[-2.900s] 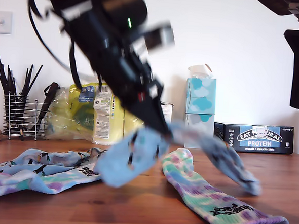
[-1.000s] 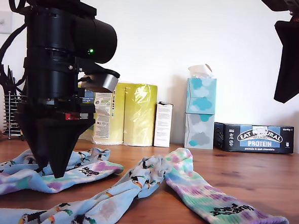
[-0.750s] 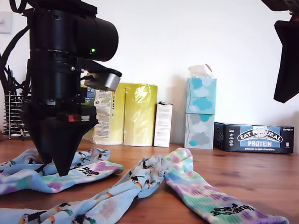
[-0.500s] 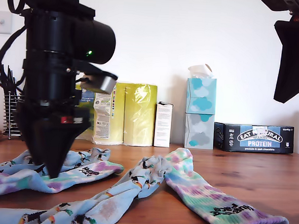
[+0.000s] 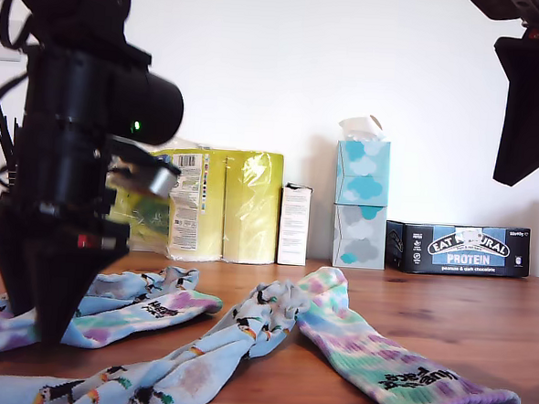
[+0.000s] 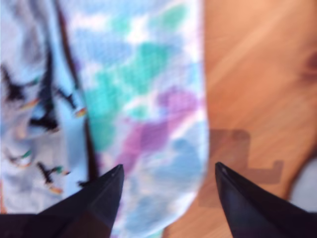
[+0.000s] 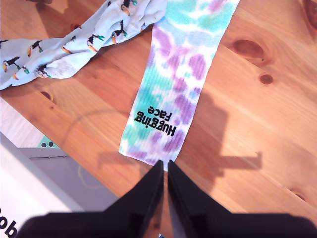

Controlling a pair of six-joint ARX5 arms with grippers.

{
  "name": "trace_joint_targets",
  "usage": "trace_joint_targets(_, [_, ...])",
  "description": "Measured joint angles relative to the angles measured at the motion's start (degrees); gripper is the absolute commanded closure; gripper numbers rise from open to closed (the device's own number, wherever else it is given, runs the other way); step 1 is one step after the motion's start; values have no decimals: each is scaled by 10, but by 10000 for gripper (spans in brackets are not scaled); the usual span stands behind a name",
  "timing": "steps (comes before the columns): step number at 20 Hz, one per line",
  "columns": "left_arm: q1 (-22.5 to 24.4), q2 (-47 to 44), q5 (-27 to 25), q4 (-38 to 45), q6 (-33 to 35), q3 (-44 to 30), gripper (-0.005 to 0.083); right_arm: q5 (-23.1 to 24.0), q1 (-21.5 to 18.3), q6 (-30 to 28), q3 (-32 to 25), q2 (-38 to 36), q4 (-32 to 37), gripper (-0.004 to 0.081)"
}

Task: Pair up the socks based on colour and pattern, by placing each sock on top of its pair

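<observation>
Over the tie-dye sock [image 6: 148,114], my first claw [image 6: 168,181] hangs spread; closing carelessly could also snag the toucan sock [image 6: 34,114] lying alongside.

My first gripper [image 5: 50,321] hides part of the socks [image 5: 131,303].

Your first claw [image 6: 167,176], with black pointed fingers, has its jaws standing apart with a wide gap between the two tips. In the exterior view this claw [image 5: 42,321] hangs at the exterior view's left. It points straight down from a thick black arm [image 5: 82,126] with a small green light on its side, and its tips are very close to the bench.

Your second claw [image 7: 164,173], also black and pointed, has its two fingers pressed together, with nothing between them. Its arm [image 5: 533,90] shows only partly, high at the exterior view's right, well above the bench.
</observation>
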Motion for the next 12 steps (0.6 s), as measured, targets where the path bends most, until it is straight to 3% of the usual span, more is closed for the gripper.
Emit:
trace_joint_targets(2, [-3,16,3,1,-2,1,779,0,0,0,0,0,0,783])
trace_joint_targets(6, [-10,14,2,-25,5,4,798,0,3,0,0,0,4,777])
trace_joint_targets(8, [-12,12,23,-88,6,30,798,0,16,-2,0,0,24,719])
trace_joint_targets(10, [-12,1,53,-150,20,78,798,-3,38,-32,0,0,63,659])
trace_joint_targets(12, [-13,-17,82,-198,45,138,798,-35,66,-78,0,0,110,623])
